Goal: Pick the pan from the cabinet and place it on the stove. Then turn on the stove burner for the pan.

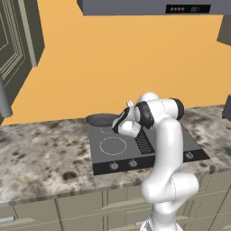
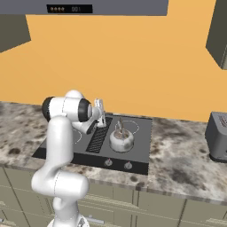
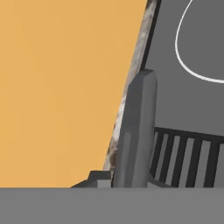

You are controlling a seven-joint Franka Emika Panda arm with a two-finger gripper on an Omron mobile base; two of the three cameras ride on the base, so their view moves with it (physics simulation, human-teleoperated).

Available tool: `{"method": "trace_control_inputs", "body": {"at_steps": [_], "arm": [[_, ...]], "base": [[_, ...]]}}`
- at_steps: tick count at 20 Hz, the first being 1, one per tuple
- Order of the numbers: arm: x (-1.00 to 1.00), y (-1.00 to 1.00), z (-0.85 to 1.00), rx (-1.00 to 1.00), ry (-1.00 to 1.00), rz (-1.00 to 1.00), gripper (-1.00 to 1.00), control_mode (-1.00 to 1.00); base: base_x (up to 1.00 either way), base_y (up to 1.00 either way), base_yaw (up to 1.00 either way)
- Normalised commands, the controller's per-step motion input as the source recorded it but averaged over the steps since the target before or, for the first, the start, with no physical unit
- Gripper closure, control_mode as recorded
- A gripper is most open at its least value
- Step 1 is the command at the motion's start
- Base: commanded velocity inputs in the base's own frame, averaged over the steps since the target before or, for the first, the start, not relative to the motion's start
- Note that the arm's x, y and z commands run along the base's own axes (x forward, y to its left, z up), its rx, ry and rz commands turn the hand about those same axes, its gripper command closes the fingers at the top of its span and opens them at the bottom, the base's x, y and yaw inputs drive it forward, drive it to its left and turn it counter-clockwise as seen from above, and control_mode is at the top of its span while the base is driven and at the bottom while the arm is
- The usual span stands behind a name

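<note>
Placement isn't done yet: dark grey round shallow pan (image 1: 101, 119) is held tilted above the back left of the flat black glass stove (image 1: 104, 155). The two-finger gripper (image 2: 101, 108) above the ribbed grille (image 2: 99, 137) is closed on the pan's handle. Next, set the pan down on the stove.

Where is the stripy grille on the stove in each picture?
Left base view: the ribbed grille is in the middle of the stove, right of a white ring and partly behind the arm.
Right base view: the grille is left of the silver kettle.
Hand view: the grille is at the lower right.
Shared landmark: the orange wall behind the stove.
</note>
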Motion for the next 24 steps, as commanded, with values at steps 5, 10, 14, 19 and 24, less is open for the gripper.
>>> {"method": "trace_control_inputs", "body": {"at_steps": [5,10,14,19,24], "arm": [[-0.19,-0.12,-0.23,0.00,0.00,0.00,-1.00,-1.00],[-0.34,-0.35,-0.09,0.00,-0.03,0.00,-1.00,-1.00],[-0.24,-0.31,-0.17,0.00,0.00,0.00,-1.00,-1.00],[-0.16,-0.12,-0.07,0.00,0.00,-0.01,-1.00,-1.00],[-0.22,0.00,-0.01,0.00,0.02,-0.06,-1.00,-1.00]], "base": [[0.00,0.00,0.00],[0.00,0.00,0.00],[0.00,0.00,0.00],[0.00,0.00,0.00],[0.00,0.00,0.00]]}}
